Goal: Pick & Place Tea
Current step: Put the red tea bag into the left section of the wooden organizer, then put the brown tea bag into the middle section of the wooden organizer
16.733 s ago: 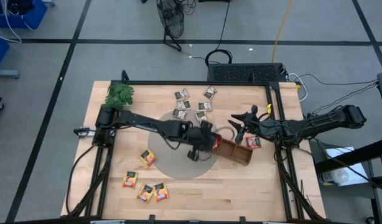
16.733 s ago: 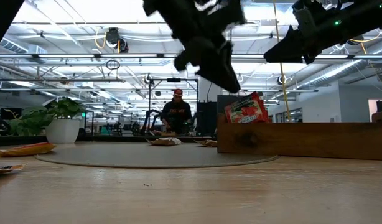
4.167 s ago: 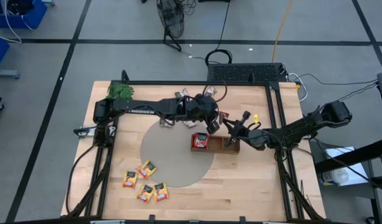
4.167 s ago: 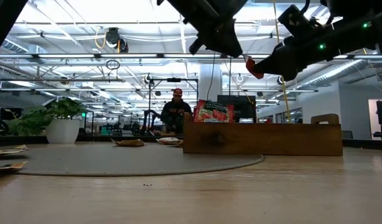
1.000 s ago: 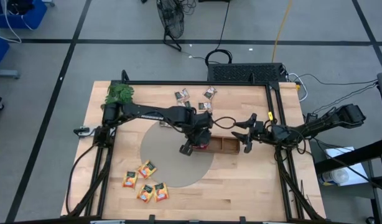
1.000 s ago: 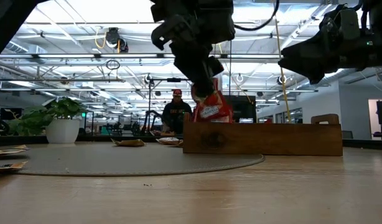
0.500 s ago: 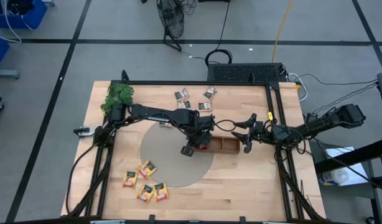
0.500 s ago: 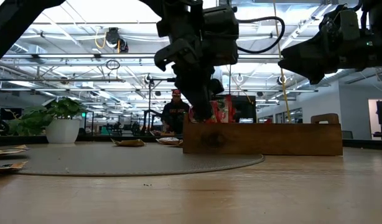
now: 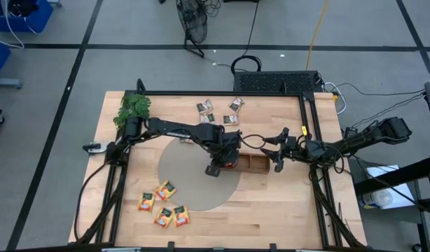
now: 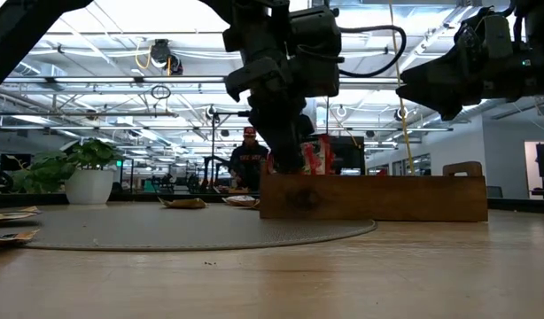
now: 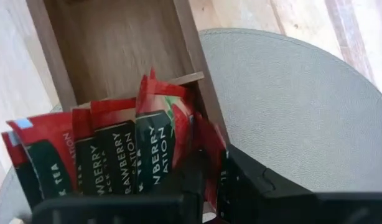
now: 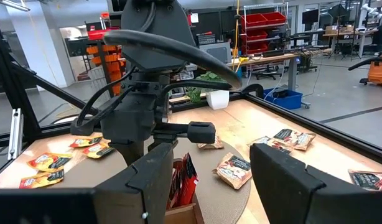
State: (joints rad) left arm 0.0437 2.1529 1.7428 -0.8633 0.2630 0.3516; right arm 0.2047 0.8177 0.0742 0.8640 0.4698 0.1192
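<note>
Where the long wooden tray [image 9: 248, 163] lies near the middle of the tabletop [image 9: 271, 217], its left end resting on the round grey mat [image 9: 183, 182], the left gripper [image 9: 216, 168] reaches down into the tray's leftmost compartment. In the left wrist view several red tea sachets [image 11: 125, 155] stand upright side by side in that compartment, and one of them sits between the gripper's dark fingers [image 11: 253, 180]. The jaws stand only a little apart, and whether they press that sachet or have let go of it cannot be told. In the low view the red sachets poke up above the tray's wall beside the left arm.

The right gripper [image 9: 274, 150] hovers just past the tray's right end, above the table, its fingers [image 12: 284, 177] about half open and holding nothing.

The grey-white sachets [image 9: 216, 112] lie scattered near the far edge of the tabletop, behind the mat. The orange-yellow sachets [image 9: 163, 204] lie in a loose cluster toward the near left corner, one of them at the mat's rim. A green leafy sprig [image 9: 133, 107] sits at the far left corner. In the low view a person [image 10: 247, 164] shows in the room beyond the table.
</note>
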